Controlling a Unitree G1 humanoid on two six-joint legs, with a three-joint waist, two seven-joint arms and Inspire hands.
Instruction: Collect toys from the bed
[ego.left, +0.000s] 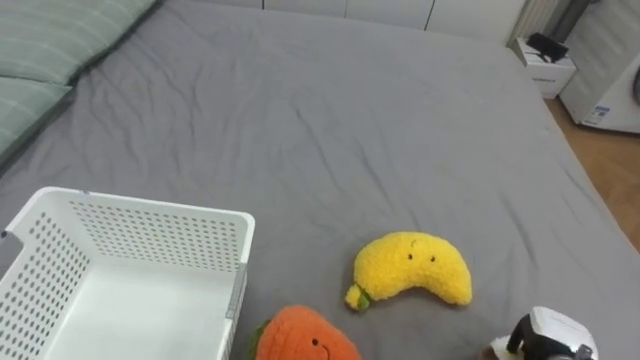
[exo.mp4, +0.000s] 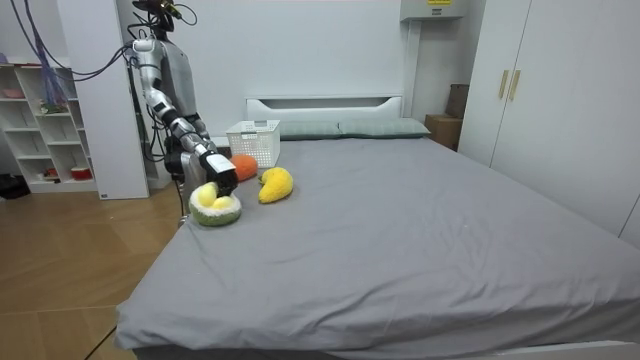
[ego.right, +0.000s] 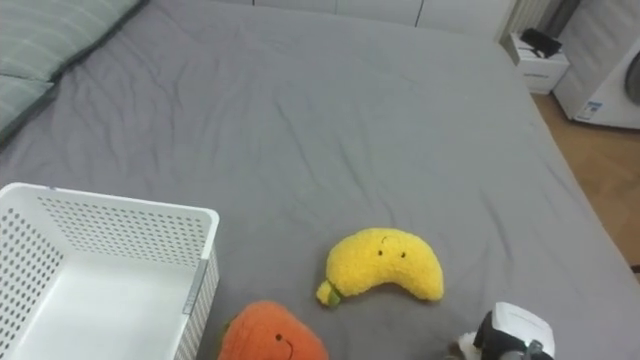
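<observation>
A big grey bed (ego.left: 330, 130) carries all the toys. Soft green striped pillows (ego.left: 50, 50) lie at its head end, on the robot's left.

A white plastic basket full of little holes (ego.left: 150, 235) sits by the bed edge nearest the robot, toward the pillows. The part of its inside that shows has nothing in it. The picture cuts off its near side.

A yellow banana-shaped plush toy with a tiny face (ego.left: 415, 268) lies flat on the sheet, near the same bed edge. It is to the right of the basket and does not touch it.

A round orange plush toy with a tiny face (ego.left: 305, 340) lies just beside the basket's right corner. Its bottom half is cut off, so I cannot tell if it touches the basket.

In the room view, a round green and yellow plush toy (exo.mp4: 215, 207) sits right at the bed edge by the robot, close to the banana.

The robot stands beside the bed near the head end. Its right arm reaches down, and its right hand (exo.mp4: 222, 172) hangs just over the green and yellow toy. The hand looks small and dark, so I cannot tell if its fingers are loose or curled, or if they touch the toy. In the eye views a white bit of that arm peeks in at the bottom right.
</observation>
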